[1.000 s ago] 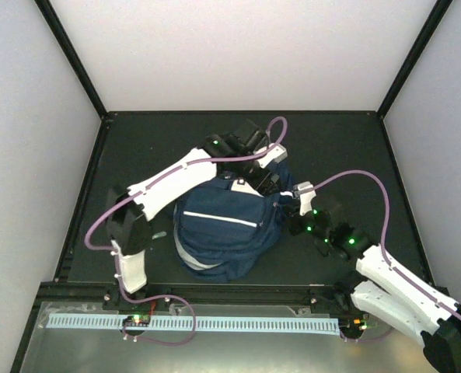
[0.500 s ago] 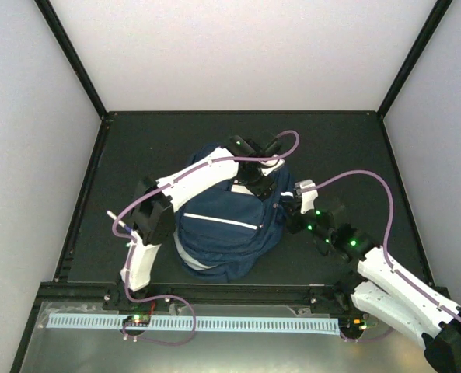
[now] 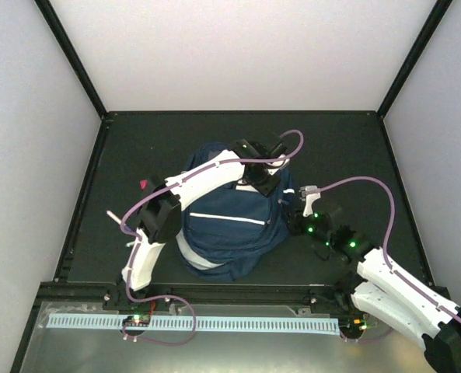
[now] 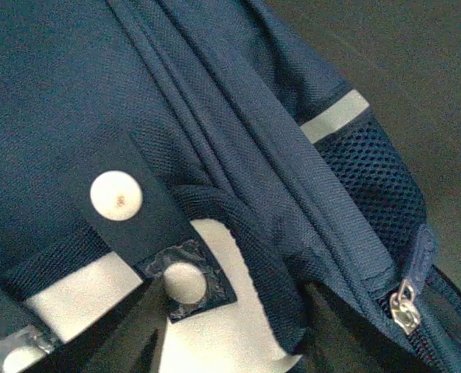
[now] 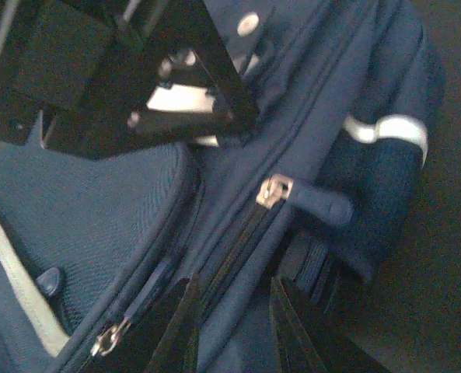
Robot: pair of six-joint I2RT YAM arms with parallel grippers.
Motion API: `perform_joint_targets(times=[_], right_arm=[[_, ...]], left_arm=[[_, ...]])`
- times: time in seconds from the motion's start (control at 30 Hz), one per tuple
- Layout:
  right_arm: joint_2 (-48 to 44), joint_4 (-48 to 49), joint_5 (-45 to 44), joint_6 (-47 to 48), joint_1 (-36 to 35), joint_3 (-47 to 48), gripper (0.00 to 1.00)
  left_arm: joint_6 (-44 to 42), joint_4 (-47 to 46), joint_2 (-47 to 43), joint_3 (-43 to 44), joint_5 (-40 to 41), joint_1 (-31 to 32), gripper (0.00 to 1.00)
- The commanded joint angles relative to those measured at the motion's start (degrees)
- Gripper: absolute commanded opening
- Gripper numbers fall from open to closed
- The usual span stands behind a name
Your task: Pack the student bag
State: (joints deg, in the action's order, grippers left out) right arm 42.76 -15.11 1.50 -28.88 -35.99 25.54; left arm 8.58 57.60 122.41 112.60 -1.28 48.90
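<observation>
From above, the large navy striped fabric backpack (image 3: 226,233) is seen centred on the dark table (image 3: 354,155), left gripper (image 3: 263,180) over its top. Left wrist: jaws are seen apart astride the white snap patch (image 4: 230,334). Right wrist: the narrowly parted right gripper (image 5: 230,330) is aligned with the zip (image 5: 230,256), metal puller (image 5: 273,190) just ahead.
</observation>
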Motion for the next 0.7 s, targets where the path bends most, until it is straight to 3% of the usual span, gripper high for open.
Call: perform_joint_targets(times=[0.0,0.07,0.17,0.4,0.67], right_arm=[[1.11,-3.44,2.82,-6.89,-0.13,-0.10,0.31],[1.75,-5.11,3.65,-7.40,-0.08,0.64,0.32],[1.73,-6.04,3.39,-7.06,0.16,1.20,0.32],[3.54,-4.43,5.75,-7.31,2.79,0.56,0.45],[12.87,0.44,17.82,-3.25,5.41,2.32,0.44]], left_arm=[[0.17,-5.67,1.90,-0.59,7.75,-1.56,0.31],[-0.68,-6.58,0.40,-3.45,7.80,-2.85,0.16],[-2.78,-8.68,-2.94,-7.87,6.43,-4.19,0.02],[-6.22,-9.51,-10.33,-13.64,2.57,-5.83,0.02],[-7.66,-8.96,-19.00,-17.72,2.13,-6.89,0.02]])
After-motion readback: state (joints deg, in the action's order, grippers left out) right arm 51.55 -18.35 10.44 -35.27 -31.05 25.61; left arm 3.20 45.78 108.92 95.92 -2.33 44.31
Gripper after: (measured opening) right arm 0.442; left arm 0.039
